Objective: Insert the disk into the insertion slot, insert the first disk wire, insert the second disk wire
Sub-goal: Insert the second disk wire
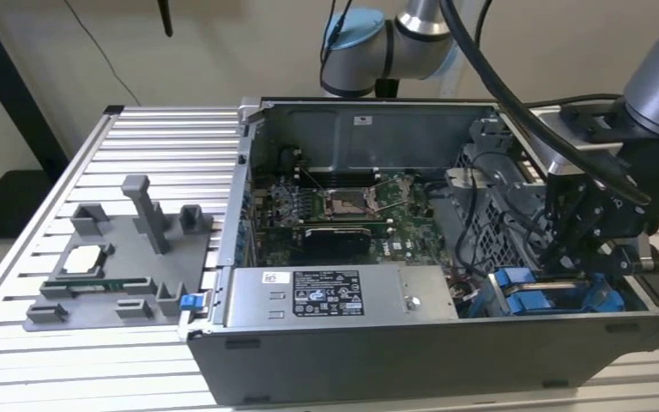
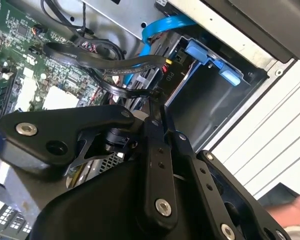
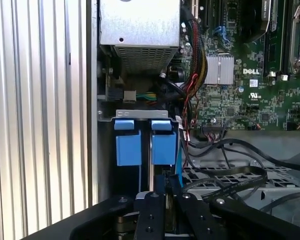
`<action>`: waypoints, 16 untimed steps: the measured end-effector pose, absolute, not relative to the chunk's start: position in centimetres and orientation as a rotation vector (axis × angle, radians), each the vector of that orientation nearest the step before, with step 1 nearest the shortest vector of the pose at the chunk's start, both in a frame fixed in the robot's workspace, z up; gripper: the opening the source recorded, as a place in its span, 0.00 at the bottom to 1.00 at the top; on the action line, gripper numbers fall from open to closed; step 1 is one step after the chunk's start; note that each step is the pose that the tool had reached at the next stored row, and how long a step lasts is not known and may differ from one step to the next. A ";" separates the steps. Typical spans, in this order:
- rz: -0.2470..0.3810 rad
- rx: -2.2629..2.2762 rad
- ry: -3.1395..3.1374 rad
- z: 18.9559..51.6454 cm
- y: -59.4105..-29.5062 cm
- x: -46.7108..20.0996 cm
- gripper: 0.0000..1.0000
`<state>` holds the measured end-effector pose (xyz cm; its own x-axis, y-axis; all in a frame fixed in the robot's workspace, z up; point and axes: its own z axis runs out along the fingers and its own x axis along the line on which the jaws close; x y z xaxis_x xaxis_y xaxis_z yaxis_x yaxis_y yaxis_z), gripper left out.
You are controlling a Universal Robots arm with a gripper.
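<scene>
1. Because only its blue carrier end shows, the disk (image 3: 164,147) appears already seated in the insertion slot (image 3: 140,114). That is at about 4 o'clock in the computer case (image 1: 341,352) in the exterior view. A second blue carrier end (image 3: 127,147) sits just beside it.
2. I judge the disk rigid, fairly heavy and shock-sensitive. The plastic carrier is the safer hold, and its label face looks slick.
3. Hanging close over the slot is the gripper (image 3: 165,202). The claw is closed, but whether it is pinching something I cannot tell.
4. Black flat cables (image 2: 105,65) and a blue ribbon (image 2: 165,25) loop close by. They look limp and easily snagged, better taken at a plug than along the run.
5. Around the slot lie the power-supply box (image 1: 329,296) at 6 o'clock and the motherboard (image 1: 341,206) near the case's centre.
6. Room is tight, with metal walls, wire bundles (image 3: 190,75) and the cage edge hemming the tool.
7. Under the case is a ribbed aluminium table (image 1: 32,343). A grey fixture tray (image 1: 112,275) lies at 9 o'clock, well apart.
</scene>
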<state>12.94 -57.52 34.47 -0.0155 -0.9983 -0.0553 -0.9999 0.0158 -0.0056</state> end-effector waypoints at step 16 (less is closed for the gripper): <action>0.021 -2.181 2.226 34.0 -57.0 12.7 0.00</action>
<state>12.67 -57.00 33.99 -0.0201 -0.9994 -0.0274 -0.9998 0.0203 -0.0076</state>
